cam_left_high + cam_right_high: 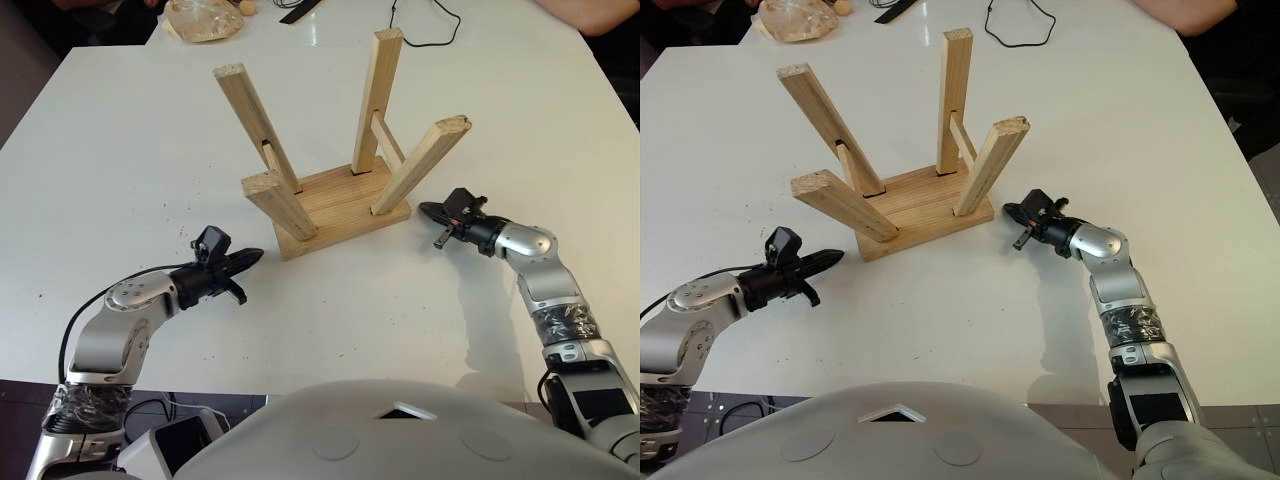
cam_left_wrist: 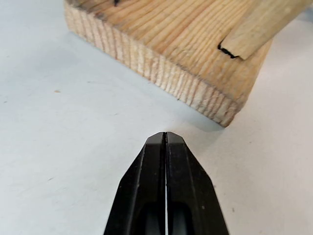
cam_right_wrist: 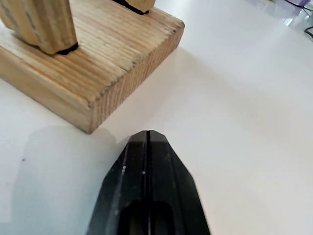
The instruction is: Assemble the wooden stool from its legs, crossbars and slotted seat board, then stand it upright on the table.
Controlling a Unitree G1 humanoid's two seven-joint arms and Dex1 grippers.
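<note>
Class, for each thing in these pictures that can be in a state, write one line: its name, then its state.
Wooden stool: assembled, upside down on the table.
Seat board: flat on the table, underside up.
Legs: all four slotted in, pointing up.
Left gripper: shut, empty, clear of the seat board's corner.
Right gripper: shut, empty, clear of the seat board's corner.

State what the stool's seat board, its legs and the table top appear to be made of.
Seat board: unfinished light wood, possibly pine, with straight open grain on top, growth lines on the cut edge and no gloss.
Legs: the same pale raw wood, with rough, chipped cut ends.
Table: smooth white surface with a faint sheen. It could be laminate or painted board; the look leaves that open.
</note>
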